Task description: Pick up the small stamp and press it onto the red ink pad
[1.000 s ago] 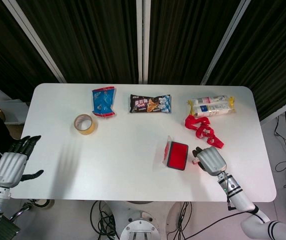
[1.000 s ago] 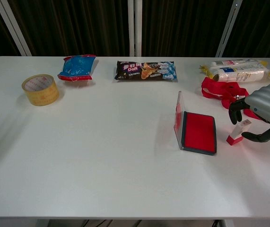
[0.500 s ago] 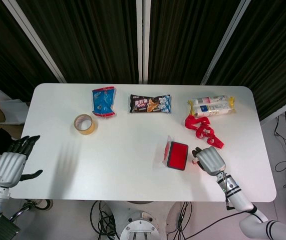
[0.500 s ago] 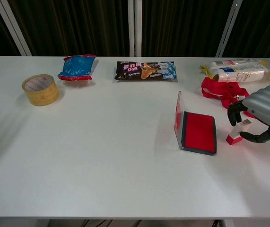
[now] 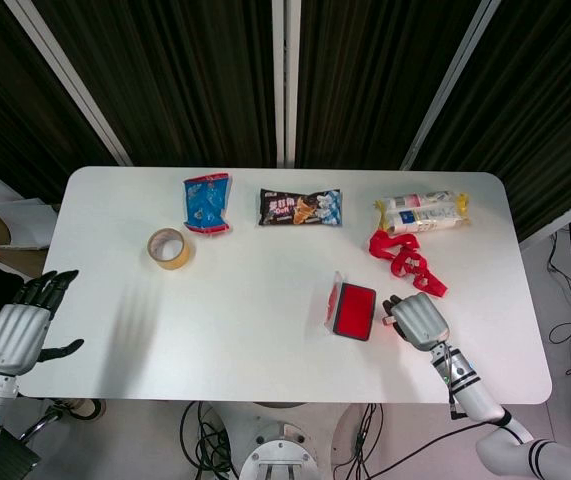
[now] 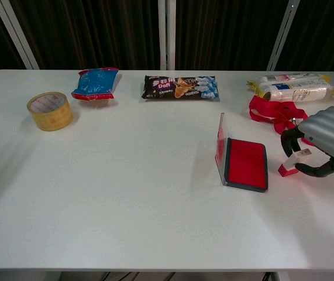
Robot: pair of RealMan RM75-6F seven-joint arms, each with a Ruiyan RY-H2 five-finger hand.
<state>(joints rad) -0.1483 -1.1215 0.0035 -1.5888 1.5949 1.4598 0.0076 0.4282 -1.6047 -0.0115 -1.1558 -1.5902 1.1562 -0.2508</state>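
Observation:
The small stamp [image 6: 292,163], white with a red base, leans tilted on the table just right of the red ink pad [image 6: 246,163]. My right hand [image 6: 326,138] arches over it, a finger and the thumb closed on its upper end while its base touches the table. In the head view the right hand [image 5: 418,320] covers nearly all of the stamp, beside the ink pad [image 5: 354,310]. The pad's clear lid [image 6: 220,146] stands open on its left side. My left hand [image 5: 20,328] hovers open off the table's left edge.
A red strap [image 5: 405,260] lies right behind the right hand. Along the far side are a white and yellow packet [image 5: 421,213], a dark snack bag [image 5: 300,207] and a blue snack bag [image 5: 207,202]. A tape roll [image 5: 168,248] sits at the left.
The right hand has drawn slightly lower around the stamp, and the stamp's red base has slid a little left toward the ink pad. The left hand has barely shifted.

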